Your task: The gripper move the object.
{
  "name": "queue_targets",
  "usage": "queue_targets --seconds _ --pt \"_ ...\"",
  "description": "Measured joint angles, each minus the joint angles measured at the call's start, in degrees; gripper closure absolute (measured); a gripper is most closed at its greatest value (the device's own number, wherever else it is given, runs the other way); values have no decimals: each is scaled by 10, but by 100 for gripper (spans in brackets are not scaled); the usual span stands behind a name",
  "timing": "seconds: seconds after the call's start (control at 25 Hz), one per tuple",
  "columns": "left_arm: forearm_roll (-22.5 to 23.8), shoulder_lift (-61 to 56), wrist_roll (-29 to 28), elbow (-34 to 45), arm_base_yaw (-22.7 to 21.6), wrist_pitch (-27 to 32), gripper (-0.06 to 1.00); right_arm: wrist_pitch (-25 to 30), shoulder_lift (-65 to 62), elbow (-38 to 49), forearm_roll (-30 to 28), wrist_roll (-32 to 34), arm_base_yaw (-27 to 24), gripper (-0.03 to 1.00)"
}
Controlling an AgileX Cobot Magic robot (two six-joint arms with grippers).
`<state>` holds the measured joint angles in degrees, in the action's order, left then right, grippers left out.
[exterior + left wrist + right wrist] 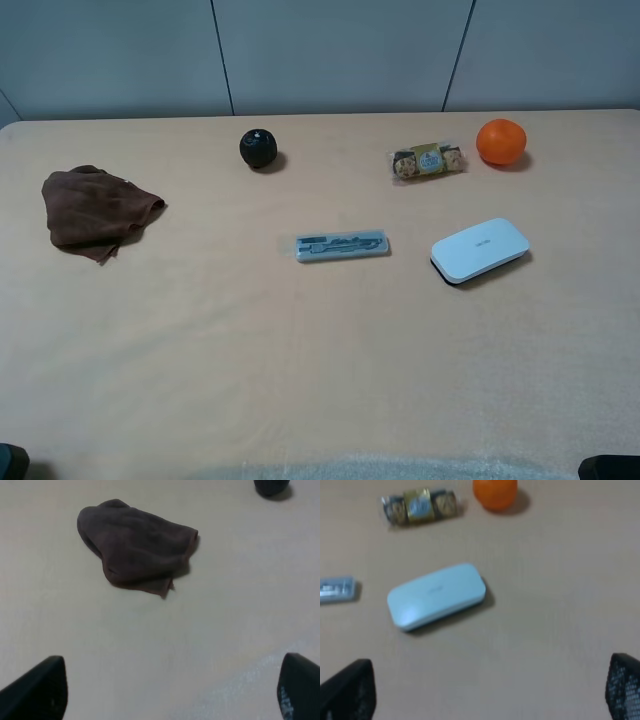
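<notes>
Exterior high view: the orange (501, 141) is sitting at about 1 o'clock on the tan table (300, 350), just beside a packet of chocolates (427, 161) and well apart from the white case (479, 250), the pen box (341, 245), the black ball (258, 149) and the brown cloth (95, 210). Nothing is touching it.

Left wrist view: the left gripper (170, 690) is standing wide open, holding nothing, facing the cloth.

Right wrist view: the right gripper (490, 690) is likewise showing its fingers spread wide and empty, with the case lying between it and the orange.

Assessment: the orange is likely light, firm and smooth-skinned, and apt to roll. A grasp across its widest girth with moderate pressure appears advisable; the right gripper is nearer.
</notes>
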<state>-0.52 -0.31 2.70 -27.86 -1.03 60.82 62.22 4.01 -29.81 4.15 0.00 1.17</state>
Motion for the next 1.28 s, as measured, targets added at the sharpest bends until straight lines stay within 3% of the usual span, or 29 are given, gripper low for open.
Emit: queue_targets --seconds 0.24,1.28 --pt "0 0 0 0 0 0 10 -30 -43 16 -7 4 0 27" --pt "0 0 0 0 0 0 10 -30 -43 17 -10 7 0 27"
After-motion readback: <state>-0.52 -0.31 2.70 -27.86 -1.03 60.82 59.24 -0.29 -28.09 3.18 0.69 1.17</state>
